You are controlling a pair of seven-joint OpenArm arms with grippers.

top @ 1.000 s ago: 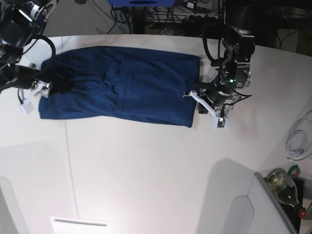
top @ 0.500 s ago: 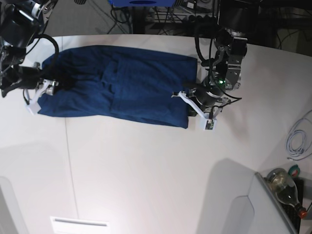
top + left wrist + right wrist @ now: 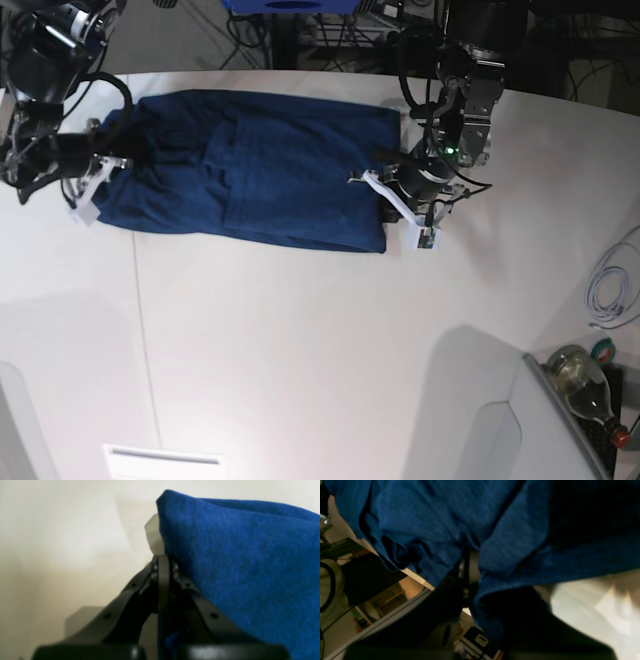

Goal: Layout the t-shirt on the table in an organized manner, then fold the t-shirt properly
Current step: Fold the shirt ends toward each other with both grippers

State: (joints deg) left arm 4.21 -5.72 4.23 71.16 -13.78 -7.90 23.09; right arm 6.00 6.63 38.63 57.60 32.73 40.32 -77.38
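We see the t-shirt (image 3: 250, 170) spread near the table's (image 3: 300, 340) far edge — our left gripper (image 3: 400, 205) shut empty against one end and right gripper (image 3: 92, 185) clamped onto the other.

Black arms, looping black cables, black gripper (image 3: 398, 208) fingers, green indicator light

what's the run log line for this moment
phase: grasp for fold | left gripper: shut empty against t-shirt edge | right gripper: shut on t-shirt edge | t-shirt: spread on table
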